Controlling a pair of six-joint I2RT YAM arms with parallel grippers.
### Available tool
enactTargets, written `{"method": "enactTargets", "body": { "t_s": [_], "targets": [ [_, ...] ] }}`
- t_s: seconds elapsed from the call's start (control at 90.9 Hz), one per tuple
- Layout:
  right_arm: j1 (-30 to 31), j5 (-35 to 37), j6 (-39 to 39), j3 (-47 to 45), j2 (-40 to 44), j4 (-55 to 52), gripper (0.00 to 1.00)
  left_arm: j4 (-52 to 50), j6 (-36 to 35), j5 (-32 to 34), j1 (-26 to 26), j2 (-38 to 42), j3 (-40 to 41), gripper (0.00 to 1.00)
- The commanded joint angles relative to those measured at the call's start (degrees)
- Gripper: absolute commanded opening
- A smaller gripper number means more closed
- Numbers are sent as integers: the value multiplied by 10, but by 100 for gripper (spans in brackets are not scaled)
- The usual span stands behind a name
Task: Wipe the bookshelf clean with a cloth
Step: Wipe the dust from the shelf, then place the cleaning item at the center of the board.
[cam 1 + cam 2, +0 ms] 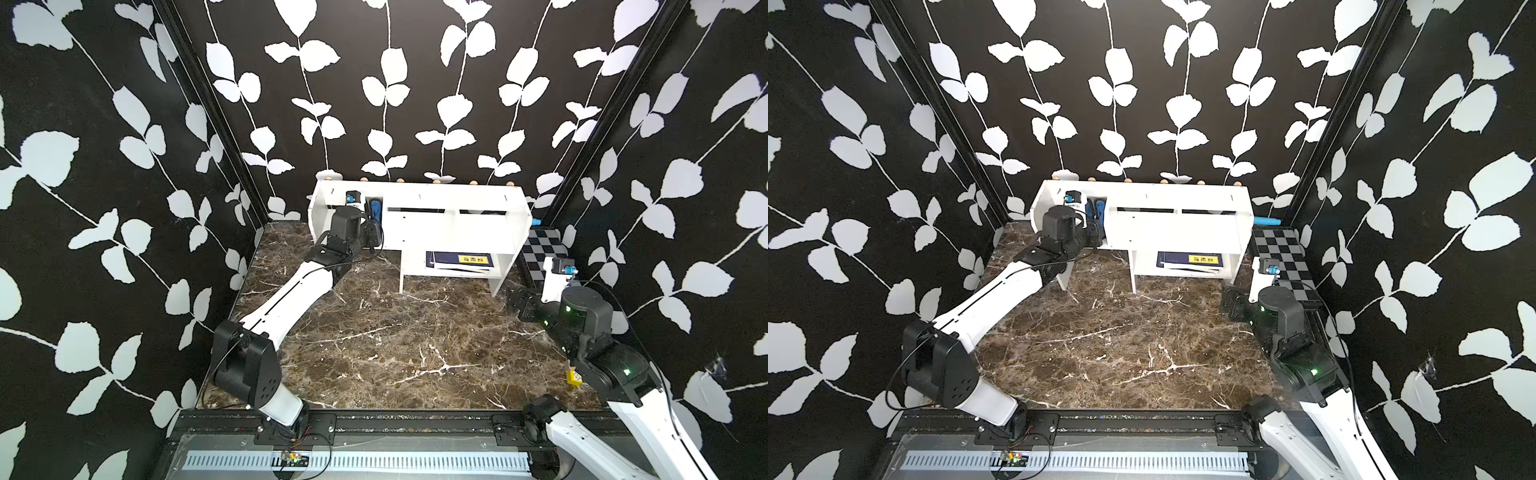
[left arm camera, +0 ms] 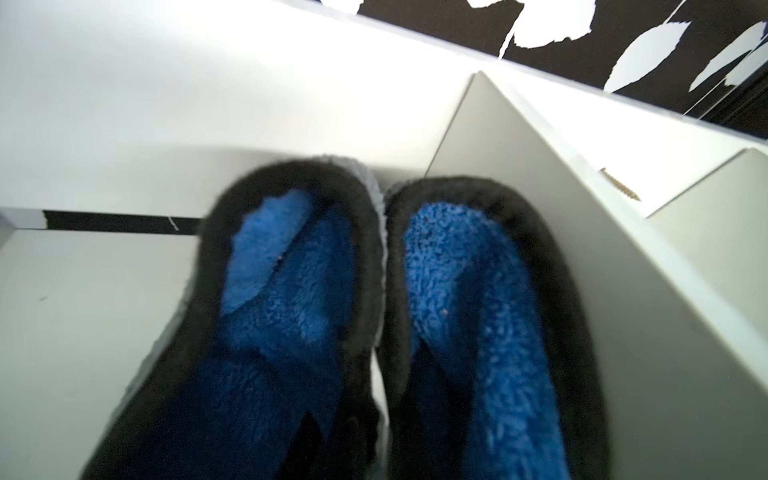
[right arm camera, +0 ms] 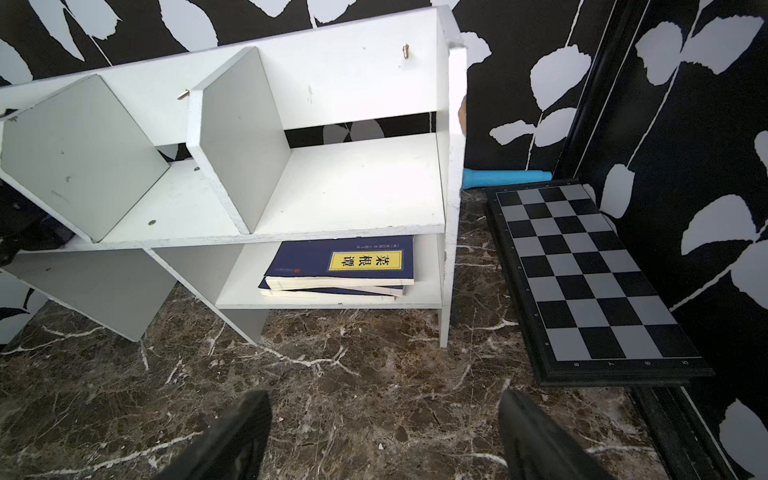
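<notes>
The white bookshelf (image 1: 436, 199) (image 1: 1175, 195) stands at the back of the marble table against the wall. My left gripper (image 1: 372, 216) reaches into its leftmost upper slot and is shut on the cloth (image 1: 376, 206) (image 1: 1099, 208). In the left wrist view the cloth (image 2: 478, 291) bulges in two blue folds with dark edging. It hides the fingers and lies against the white shelf boards (image 2: 124, 104). My right gripper (image 3: 384, 415) (image 1: 521, 305) hovers open above the marble, in front of the bookshelf's (image 3: 353, 183) right end, with nothing between its fingers.
A stack of dark blue books (image 3: 340, 266) (image 1: 461, 259) lies in the lower cubby. A black-and-grey checkered board (image 3: 582, 274) (image 1: 544, 245) lies right of the shelf. A light blue tube (image 3: 503, 178) rests behind it by the wall. Leaf-patterned walls enclose three sides.
</notes>
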State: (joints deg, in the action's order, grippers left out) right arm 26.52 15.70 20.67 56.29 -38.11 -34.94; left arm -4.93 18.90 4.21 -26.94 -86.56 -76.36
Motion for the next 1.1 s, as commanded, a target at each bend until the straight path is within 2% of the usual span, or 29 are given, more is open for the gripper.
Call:
{"method": "enactTargets", "body": {
  "t_s": [0.0,0.132,0.319,0.462,0.594,0.715,0.77,0.979,1.089],
  "targets": [
    [3,-6,8,-4,-1,25,88,-19,-39,44,-5,60,19,0],
    [3,-13,9,2,-9,25,88,-49,-76,51,-4,91,19,0],
    [3,-28,6,9,-16,20,88,-63,-129,17,-3,146,48,0],
    [3,-53,16,15,-40,33,88,-71,-133,-10,-1,152,47,0],
    [5,-86,29,25,-58,53,88,-44,-119,-119,-1,165,51,0],
    [7,-70,24,35,-57,47,88,-34,-130,-248,-1,191,56,0],
    [6,-57,17,38,-52,39,88,-51,-136,-277,-1,205,62,0],
    [6,26,1,30,-8,12,90,-185,-179,-247,-2,310,147,0],
    [6,41,3,20,3,12,90,-282,-208,-216,-2,368,170,0]
  ]
}}
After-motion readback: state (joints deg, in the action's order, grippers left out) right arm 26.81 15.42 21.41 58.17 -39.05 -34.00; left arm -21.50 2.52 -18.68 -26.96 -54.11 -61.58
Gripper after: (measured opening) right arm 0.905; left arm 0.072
